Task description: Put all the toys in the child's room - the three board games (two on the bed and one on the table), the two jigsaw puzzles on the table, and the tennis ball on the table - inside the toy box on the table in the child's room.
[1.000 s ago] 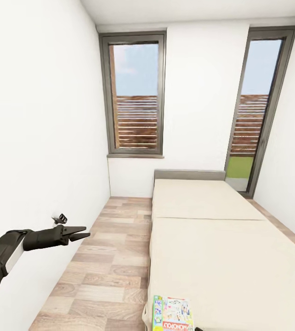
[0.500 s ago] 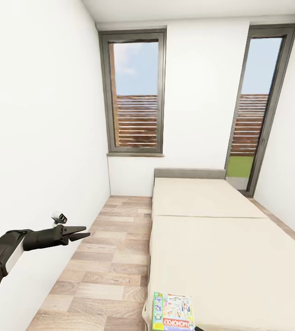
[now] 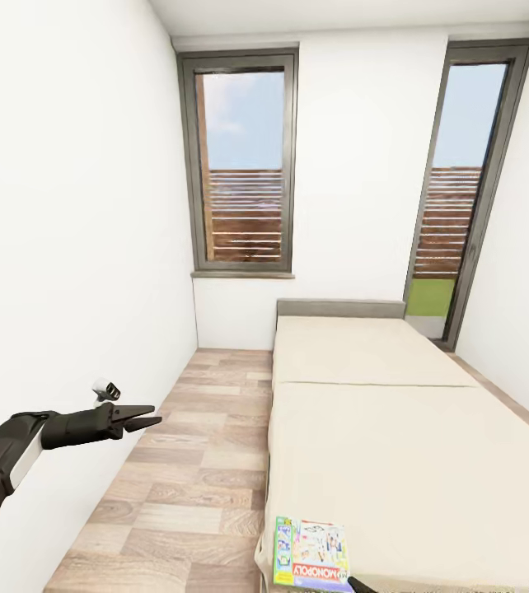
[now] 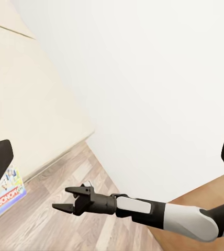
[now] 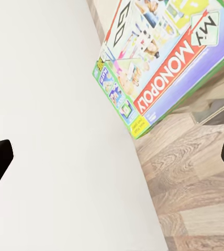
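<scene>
Monopoly game box [image 3: 311,554] lies flat at the bed's [image 3: 396,436] near corner, close under the right arm.

Its long axis runs along the mattress edge; glossy printed cardboard on plain cream fabric. Right jaws [image 5: 112,157] stand wide apart, empty; left gripper [image 3: 138,420], over plank floor, looks open, empty.

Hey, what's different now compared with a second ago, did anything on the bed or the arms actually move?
Mostly the camera shifted: the whole room slid slightly, so more of the Monopoly box shows at the near corner of the bed. A dark tip, probably the right gripper, shows a little more at the bottom edge. The left gripper holds the same pose with nothing in it, and the box lies untouched.
</scene>
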Robot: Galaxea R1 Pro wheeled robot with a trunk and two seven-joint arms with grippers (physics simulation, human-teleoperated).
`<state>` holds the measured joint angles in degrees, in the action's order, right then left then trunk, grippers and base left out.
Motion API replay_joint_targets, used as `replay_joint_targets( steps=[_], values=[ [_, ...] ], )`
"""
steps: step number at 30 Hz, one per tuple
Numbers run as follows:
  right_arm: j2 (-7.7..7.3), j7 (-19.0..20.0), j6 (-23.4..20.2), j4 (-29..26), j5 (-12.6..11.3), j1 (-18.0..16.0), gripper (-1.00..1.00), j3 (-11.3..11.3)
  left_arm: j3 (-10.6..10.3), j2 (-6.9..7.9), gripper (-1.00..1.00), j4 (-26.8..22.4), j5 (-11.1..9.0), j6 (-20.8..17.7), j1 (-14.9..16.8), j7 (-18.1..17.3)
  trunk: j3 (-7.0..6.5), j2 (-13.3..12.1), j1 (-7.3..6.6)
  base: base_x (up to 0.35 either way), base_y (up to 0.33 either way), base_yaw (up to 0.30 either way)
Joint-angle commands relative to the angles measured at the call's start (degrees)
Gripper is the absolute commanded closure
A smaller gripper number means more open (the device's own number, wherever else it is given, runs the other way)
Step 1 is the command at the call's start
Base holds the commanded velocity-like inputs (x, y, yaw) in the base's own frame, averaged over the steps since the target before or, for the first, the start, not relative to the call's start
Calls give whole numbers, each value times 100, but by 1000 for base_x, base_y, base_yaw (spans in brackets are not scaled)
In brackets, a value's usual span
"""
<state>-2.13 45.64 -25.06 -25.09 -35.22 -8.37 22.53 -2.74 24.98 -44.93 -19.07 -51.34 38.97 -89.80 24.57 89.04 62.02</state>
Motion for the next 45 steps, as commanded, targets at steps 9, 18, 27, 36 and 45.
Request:
replay_joint_targets(
  steps=[9, 18, 27, 36, 45],
  values=[
    [6, 59, -536, 3, -50, -159, -100, 22, -17, 7, -100, 2, -18, -60, 5, -20, 169, 366, 198, 0, 0, 0],
    [10, 100, -689, 16, -61, -188, -100, 24, -16, 7, -100, 2, -18, -60, 5, -20, 330, 727, 396, 0, 0, 0],
    [3, 134, -714, 20, -52, -185, -100, 18, -22, 7, -100, 2, -24, -60, 5, -20, 492, 1088, 593, 0, 0, 0],
    [2, 145, -708, 16, -36, -182, -100, 9, -17, 7, -100, 0, -30, -35, 5, -20, 654, 1449, 791, 0, 0, 0],
    [2, 174, -682, 9, -10, -182, -100, 3, -16, 7, -100, -14, -35, -19, 5, -20, 815, 1810, 989, 0, 0, 0]
  ],
)
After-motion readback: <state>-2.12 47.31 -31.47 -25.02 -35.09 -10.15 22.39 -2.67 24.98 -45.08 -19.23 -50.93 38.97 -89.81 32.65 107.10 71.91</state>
